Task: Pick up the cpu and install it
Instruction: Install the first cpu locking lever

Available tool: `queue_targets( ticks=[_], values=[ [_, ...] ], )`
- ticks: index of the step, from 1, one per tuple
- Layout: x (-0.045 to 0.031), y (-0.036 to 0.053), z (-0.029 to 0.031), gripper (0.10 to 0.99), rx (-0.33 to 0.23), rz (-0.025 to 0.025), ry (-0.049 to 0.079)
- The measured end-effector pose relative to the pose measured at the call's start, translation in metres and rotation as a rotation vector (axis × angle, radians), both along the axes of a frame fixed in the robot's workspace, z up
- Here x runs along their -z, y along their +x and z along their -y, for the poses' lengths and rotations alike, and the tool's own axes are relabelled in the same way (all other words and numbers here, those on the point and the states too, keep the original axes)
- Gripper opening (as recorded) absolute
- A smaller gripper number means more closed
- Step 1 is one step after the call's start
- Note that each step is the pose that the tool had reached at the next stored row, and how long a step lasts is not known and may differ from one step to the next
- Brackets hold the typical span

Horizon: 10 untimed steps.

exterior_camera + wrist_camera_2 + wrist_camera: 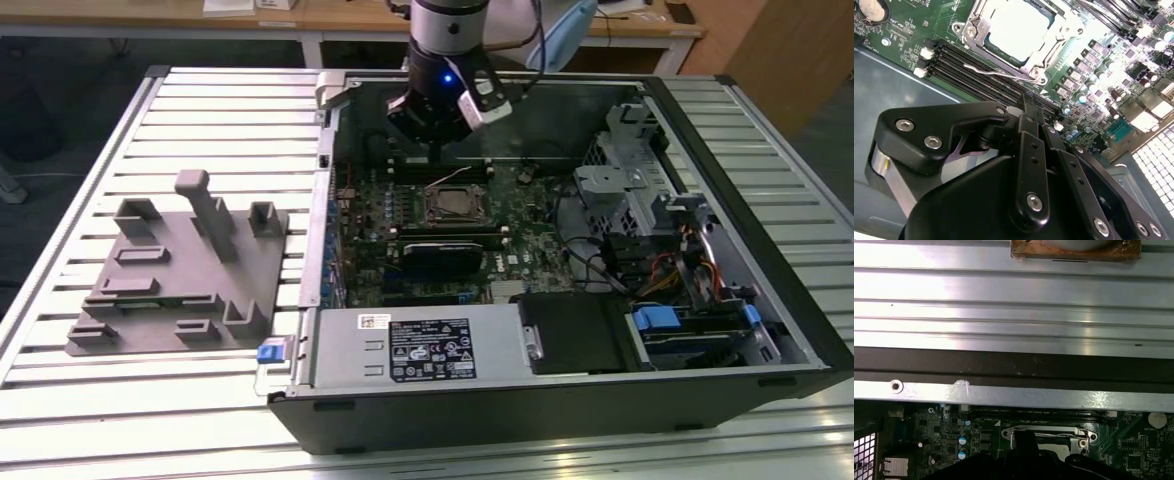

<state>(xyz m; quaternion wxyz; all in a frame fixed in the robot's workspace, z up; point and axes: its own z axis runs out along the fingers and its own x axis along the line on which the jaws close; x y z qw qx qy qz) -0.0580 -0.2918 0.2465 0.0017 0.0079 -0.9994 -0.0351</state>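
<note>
Slatted metal table (200, 400), open computer case (561, 400); pale, silvery square cpu (1016, 27) seated in its socket; jaws shut, empty

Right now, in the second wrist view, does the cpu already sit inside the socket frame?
Yes, the cpu lies flat within the metal socket frame on the motherboard.

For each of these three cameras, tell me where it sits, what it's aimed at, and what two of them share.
Exterior view: off the arm, above, looking down on the open computer case; the arm and gripper show.
Second wrist view: on the arm, facing the board and the cpu in its socket; gripper linkage in front.
First wrist view: on the arm, facing the case wall and slatted table.
Both wrist views share the socket.
</note>
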Motion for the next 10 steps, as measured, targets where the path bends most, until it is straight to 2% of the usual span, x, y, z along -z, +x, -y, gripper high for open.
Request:
queue_targets(
  ticks=[10],
  values=[
    [0.0077,0.0029,0.0000,0.106,-0.001,0.0000,0.000]
  ],
)
